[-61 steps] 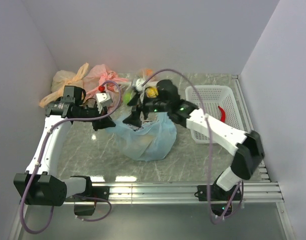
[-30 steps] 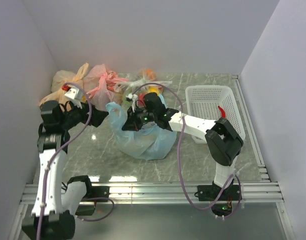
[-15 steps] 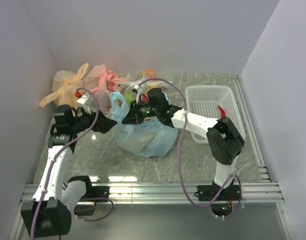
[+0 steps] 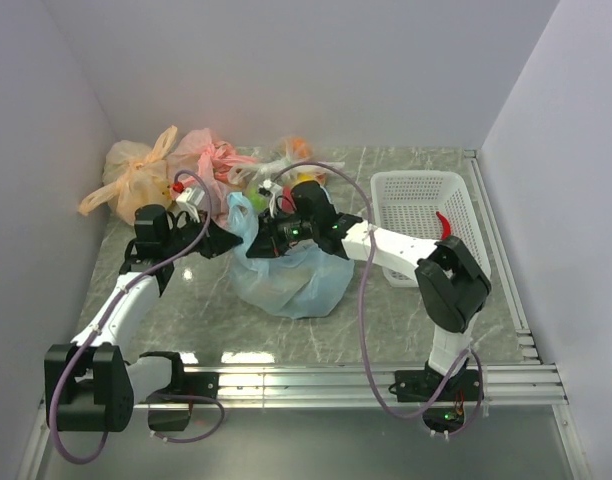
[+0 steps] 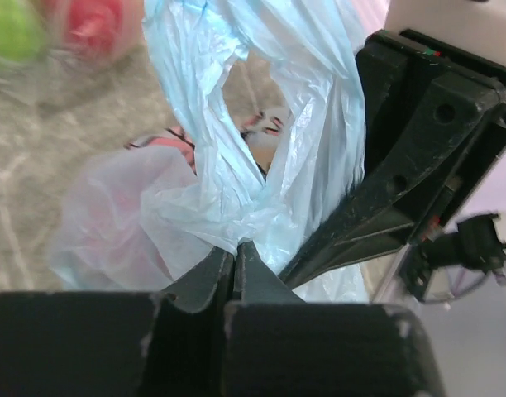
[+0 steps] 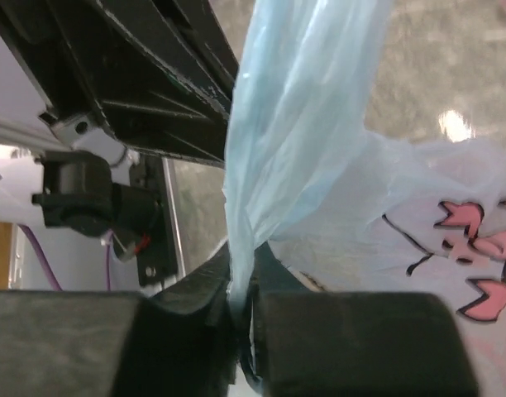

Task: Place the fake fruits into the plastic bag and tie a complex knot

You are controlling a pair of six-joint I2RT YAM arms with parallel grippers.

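The plastic bag (image 4: 291,282) sits in the middle of the table (image 4: 201,310). Its bottom is round and full, so you may judge that the fake fruits are inside, though I cannot see them through the blue film. The mouth of the bag is drawn up and toward the left, because one handle loop is held above its body.

Your left gripper (image 5: 235,250) is closed tight on one handle loop (image 5: 205,116). It pinches the film right at the root of the loop, and the loop stands open above the fingers. Your right gripper (image 6: 241,285) is closed too, on the same handle (image 6: 298,99) loop, which runs away from its fingers as a stretched band.

The two grippers are very near each other, just left of the top of the bag. This closeness makes sense for tying, since the handles must cross before one can pass around the other. No finished knot shows, so I judge the tying is at an early stage.

Behind, near the wall, lie a pink bag (image 4: 208,155) and a pale orange bag (image 4: 134,180). A white basket (image 4: 418,178) stands to the right. All three are apart from the work.
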